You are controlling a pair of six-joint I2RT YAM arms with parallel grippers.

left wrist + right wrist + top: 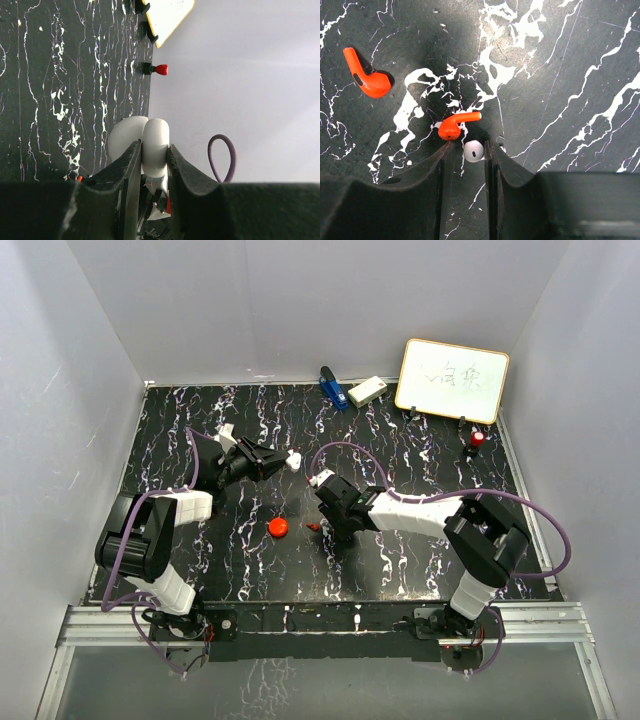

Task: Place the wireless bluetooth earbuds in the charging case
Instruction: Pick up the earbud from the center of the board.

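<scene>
We count three earbuds, all on the table (330,575) just right of the red case (278,527): first red earbud (367,75), second red earbud (456,125), and one white earbud (474,151) sitting between the slightly parted fingers of the right gripper (468,145), with a gap on one side. Two cases in all: the red case lies on the table, and beyond it one white case (155,131) is lifted, pinched tight by the left gripper (153,145).
</scene>
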